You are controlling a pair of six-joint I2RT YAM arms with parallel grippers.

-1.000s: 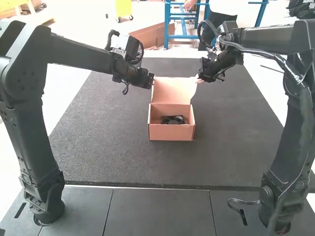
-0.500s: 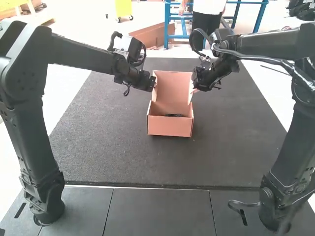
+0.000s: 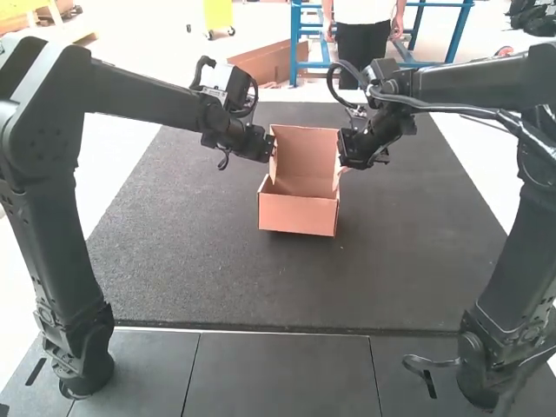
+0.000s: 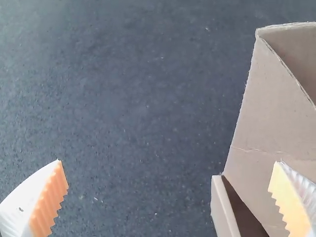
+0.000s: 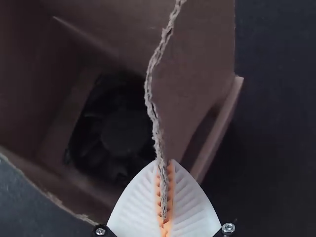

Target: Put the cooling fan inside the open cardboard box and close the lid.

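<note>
Your right end effector (image 5: 163, 173) is pinched together on the ragged edge of a cardboard flap (image 5: 195, 79). In the right wrist view its white ribbed fingers (image 5: 136, 207) meet at the lower centre. The flap's edge runs upward from between the orange pads.

Left of that flap, in the dim bottom of the cardboard box (image 5: 29, 84), lies the cooling fan (image 5: 116, 133). It is a dark round shape, and its blades are hard to make out in the shadow. The flap cuts off the box's right side.

Your left end effector (image 4: 170, 202) is spread wide apart and grips nothing. In the left wrist view one orange pad (image 4: 48, 200) sits at the lower left over the mat (image 4: 123, 98). The other pad (image 4: 289, 202) sits at the lower right against the box's brown side panel. You cannot tell whether that pad touches the cardboard.

In the high view, the two end effectors flank the lid (image 3: 304, 152) just above the frame's centre, left one at its left edge and right one at its right edge. The lid stands roughly upright, not closed. The box's front wall (image 3: 298, 215) screens the interior from this angle, so the fan is hidden behind it. The box rests near the middle of the dark mat, which covers the counter (image 3: 278, 373).
</note>
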